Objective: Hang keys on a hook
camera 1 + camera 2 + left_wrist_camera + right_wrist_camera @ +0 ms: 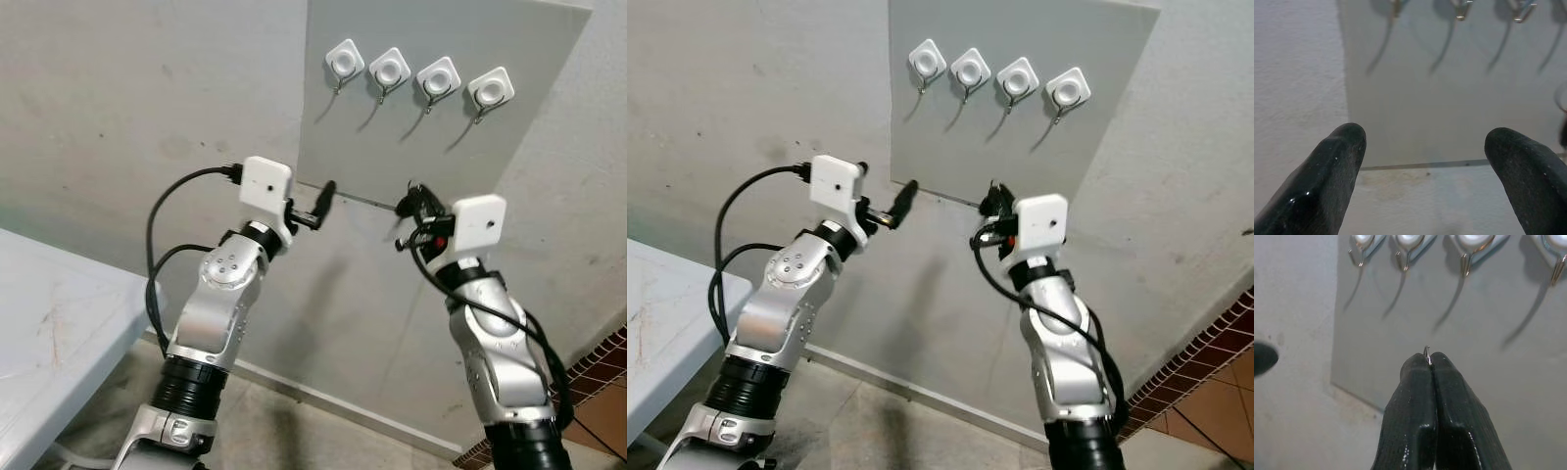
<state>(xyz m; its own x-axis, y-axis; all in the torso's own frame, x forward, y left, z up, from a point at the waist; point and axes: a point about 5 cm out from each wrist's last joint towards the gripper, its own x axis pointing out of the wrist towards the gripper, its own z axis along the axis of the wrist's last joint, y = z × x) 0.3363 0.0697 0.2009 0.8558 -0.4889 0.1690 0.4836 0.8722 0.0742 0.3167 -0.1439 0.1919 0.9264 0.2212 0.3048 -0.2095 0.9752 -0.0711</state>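
Right gripper [1429,363]: fingers pressed together, pinching thin metal key ring [1426,351] at tips, raised below grey panel [509,157]. Left gripper [1422,144]: fingers spread wide, holding nothing, near panel's lower edge. Four white hooks [415,74] in row on panel, none bearing keys.
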